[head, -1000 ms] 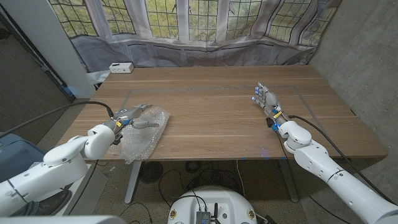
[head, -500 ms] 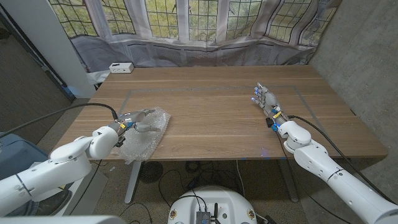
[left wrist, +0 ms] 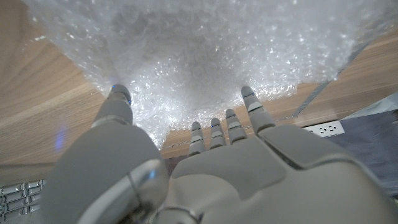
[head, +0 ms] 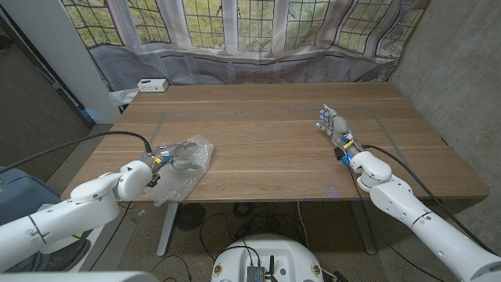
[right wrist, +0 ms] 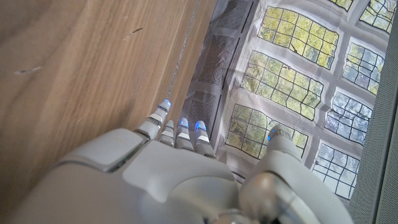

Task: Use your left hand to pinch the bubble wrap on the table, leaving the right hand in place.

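Table (head: 266,141) of wood spans the head view; we see a faint rectangular outline marked on its top. Bubble wrap (head: 182,168), a crumpled clear sheet, lies at about 8 o'clock near the table's front-left corner, one end hanging past the edge. Left hand (head: 174,153) sits over the wrap; in the left wrist view its fingers (left wrist: 249,102) and thumb are apart, tips touching the sheet with nothing pinched between them. Right hand (head: 335,127) is at about 3 o'clock, well apart from the wrap, fingers extended close together, holding nothing. White box (head: 152,85) rests at 11 o'clock.
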You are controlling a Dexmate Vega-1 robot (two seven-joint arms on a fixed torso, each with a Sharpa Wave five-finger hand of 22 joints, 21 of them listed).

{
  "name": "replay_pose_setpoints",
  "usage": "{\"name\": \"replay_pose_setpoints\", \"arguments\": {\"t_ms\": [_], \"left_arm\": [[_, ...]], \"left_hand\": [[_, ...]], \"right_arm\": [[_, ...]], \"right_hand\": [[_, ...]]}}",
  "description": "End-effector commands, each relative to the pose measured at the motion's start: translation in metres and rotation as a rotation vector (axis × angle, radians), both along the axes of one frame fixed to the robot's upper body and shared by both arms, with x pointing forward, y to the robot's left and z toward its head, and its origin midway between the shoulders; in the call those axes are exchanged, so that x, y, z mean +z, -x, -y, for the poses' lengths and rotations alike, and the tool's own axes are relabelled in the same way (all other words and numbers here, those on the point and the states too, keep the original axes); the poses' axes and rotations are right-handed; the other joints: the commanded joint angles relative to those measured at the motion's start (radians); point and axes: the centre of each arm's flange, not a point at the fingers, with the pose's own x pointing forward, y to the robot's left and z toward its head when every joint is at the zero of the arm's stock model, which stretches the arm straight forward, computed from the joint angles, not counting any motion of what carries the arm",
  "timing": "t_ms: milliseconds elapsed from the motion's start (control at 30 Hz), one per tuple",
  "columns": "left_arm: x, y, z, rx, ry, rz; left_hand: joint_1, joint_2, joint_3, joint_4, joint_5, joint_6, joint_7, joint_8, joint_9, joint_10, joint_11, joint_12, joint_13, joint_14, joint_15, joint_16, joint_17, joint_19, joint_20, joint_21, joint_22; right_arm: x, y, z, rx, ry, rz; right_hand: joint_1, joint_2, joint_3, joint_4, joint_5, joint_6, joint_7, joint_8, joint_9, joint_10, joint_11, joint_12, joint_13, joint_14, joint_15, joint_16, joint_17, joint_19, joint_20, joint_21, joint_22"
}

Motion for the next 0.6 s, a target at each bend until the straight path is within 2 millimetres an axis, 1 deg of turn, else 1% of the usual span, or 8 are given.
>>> {"name": "replay_pose_setpoints", "arguments": {"t_ms": [33, 67, 100, 200, 400, 500, 567, 600], "left_arm": [[-0.009, -0.007, 0.007, 0.03, -0.022, -0.072], [-0.009, -0.007, 0.007, 0.032, -0.023, -0.074], [-0.009, -0.007, 0.007, 0.036, -0.025, -0.079], [-0.01, -0.007, 0.009, 0.044, -0.032, -0.08], [-0.011, -0.009, 0.013, 0.045, -0.033, -0.089], [-0.012, -0.009, 0.016, 0.046, -0.028, -0.088], [-0.012, -0.009, 0.017, 0.043, -0.017, -0.086], [-0.012, -0.009, 0.017, 0.044, -0.01, -0.083]], "left_hand": [[0.109, 0.006, 0.027, 0.0, -0.004, 0.04, 0.016, 0.012, 0.003, 0.04, 0.008, 0.02, 0.001, 0.049, 0.005, 0.012, 0.001, 0.101, 0.001, 0.03, 0.003], [0.126, 0.005, 0.03, 0.0, -0.006, 0.047, 0.019, 0.013, 0.003, 0.048, 0.007, 0.023, 0.001, 0.057, 0.004, 0.013, 0.001, 0.118, 0.001, 0.034, 0.003], [0.163, 0.003, 0.033, 0.002, -0.012, 0.068, 0.027, 0.016, 0.003, 0.059, 0.007, 0.026, 0.001, 0.074, 0.0, 0.014, 0.001, 0.159, 0.002, 0.041, 0.002], [0.192, 0.005, 0.037, 0.005, -0.017, 0.095, 0.04, 0.021, 0.003, 0.079, 0.004, 0.032, 0.0, 0.091, -0.004, 0.015, 0.0, 0.194, 0.002, 0.047, 0.002], [0.226, 0.016, 0.043, 0.006, -0.022, 0.107, 0.053, 0.02, 0.004, 0.087, 0.007, 0.033, 0.0, 0.095, 0.0, 0.011, 0.0, 0.224, 0.003, 0.05, 0.001], [0.284, 0.041, 0.06, 0.004, -0.027, 0.122, 0.067, 0.017, 0.005, 0.097, 0.014, 0.034, 0.001, 0.115, 0.0, 0.014, 0.001, 0.267, 0.002, 0.056, 0.001], [0.342, 0.057, 0.073, 0.001, -0.031, 0.133, 0.076, 0.014, 0.006, 0.111, 0.022, 0.037, 0.001, 0.139, 0.001, 0.016, 0.0, 0.319, 0.0, 0.066, 0.002], [0.4, 0.066, 0.079, 0.0, -0.032, 0.142, 0.09, 0.01, 0.008, 0.121, 0.021, 0.038, 0.003, 0.158, 0.0, 0.015, 0.001, 0.381, 0.0, 0.08, 0.002]], "right_arm": [[-0.001, -0.001, 0.0, 0.002, -0.004, 0.001], [-0.001, -0.001, 0.0, 0.002, -0.002, 0.001], [-0.001, -0.001, 0.0, 0.0, -0.002, 0.001], [-0.002, 0.0, 0.0, 0.0, -0.008, 0.003], [-0.003, 0.001, 0.0, -0.004, -0.008, 0.008], [-0.004, 0.002, 0.001, -0.004, -0.009, 0.008], [-0.004, 0.002, 0.002, -0.003, -0.012, 0.007], [-0.005, 0.002, 0.002, -0.003, -0.013, 0.008]], "right_hand": [[0.007, -0.001, -0.001, -0.001, 0.0, 0.005, 0.0, 0.007, 0.004, 0.006, 0.002, 0.0, 0.005, 0.006, 0.006, 0.002, 0.003, 0.002, 0.004, -0.001, 0.004], [0.007, -0.001, -0.001, -0.001, 0.0, 0.006, 0.0, 0.007, 0.004, 0.007, 0.001, 0.0, 0.005, 0.006, 0.006, 0.002, 0.003, 0.002, 0.005, -0.001, 0.004], [0.007, -0.001, -0.001, -0.001, 0.0, 0.006, 0.0, 0.007, 0.004, 0.007, 0.002, 0.0, 0.005, 0.006, 0.007, 0.002, 0.003, 0.002, 0.005, -0.001, 0.004], [0.007, -0.001, -0.001, -0.001, 0.0, 0.006, 0.0, 0.007, 0.004, 0.012, 0.002, 0.002, 0.005, 0.006, 0.007, 0.002, 0.003, 0.0, 0.007, -0.002, 0.004], [0.007, -0.001, -0.001, -0.001, 0.0, 0.006, 0.0, 0.007, 0.004, 0.013, 0.001, 0.002, 0.005, 0.007, 0.01, 0.002, 0.004, 0.0, 0.009, -0.002, 0.004], [0.007, -0.001, -0.001, -0.001, 0.0, 0.008, -0.001, 0.008, 0.004, 0.013, 0.001, 0.002, 0.005, 0.007, 0.012, 0.002, 0.004, -0.001, 0.01, -0.002, 0.004], [0.008, -0.001, -0.001, -0.001, 0.0, 0.008, -0.003, 0.007, 0.004, 0.013, 0.001, 0.002, 0.005, 0.007, 0.011, 0.002, 0.004, -0.001, 0.011, -0.002, 0.004], [0.008, -0.001, -0.001, -0.001, 0.0, 0.008, -0.002, 0.007, 0.004, 0.013, 0.001, 0.002, 0.005, 0.007, 0.012, 0.002, 0.004, -0.001, 0.011, -0.002, 0.004]]}}
